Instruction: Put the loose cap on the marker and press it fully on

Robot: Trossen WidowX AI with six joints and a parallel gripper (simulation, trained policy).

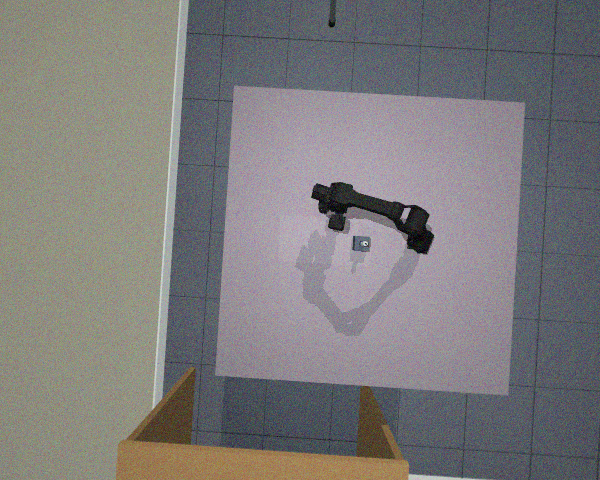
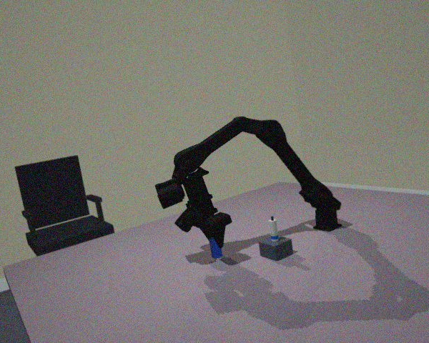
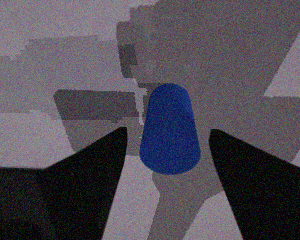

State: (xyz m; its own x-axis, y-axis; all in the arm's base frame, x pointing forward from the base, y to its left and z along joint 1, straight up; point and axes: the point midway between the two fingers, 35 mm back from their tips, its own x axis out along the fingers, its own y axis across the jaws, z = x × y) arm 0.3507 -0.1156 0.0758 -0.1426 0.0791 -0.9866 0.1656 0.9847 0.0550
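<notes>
The cap (image 2: 215,248) (image 3: 170,131) stands between the spread fingers of the claw (image 2: 219,244) (image 3: 168,131), ungripped; lifting, placing and pressing it onto the marker (image 2: 273,229) remain.

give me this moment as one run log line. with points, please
gripper (image 2: 221,246) (image 3: 168,131): open around cap | cap (image 2: 216,248) (image 3: 170,130): on table, ungripped | marker (image 1: 365,243) (image 2: 273,229): upright in holder block (image 1: 357,244) (image 2: 275,249), uncapped

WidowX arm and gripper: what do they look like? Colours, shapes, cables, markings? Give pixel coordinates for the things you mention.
The arm (image 1: 373,202) (image 2: 222,138) is matte black, with slim links between bulkier joints. The gripper (image 2: 217,246) (image 3: 168,131) is black too, with two fingers tapering to narrow, blunt tips. No cables or markings can be made out.
</notes>
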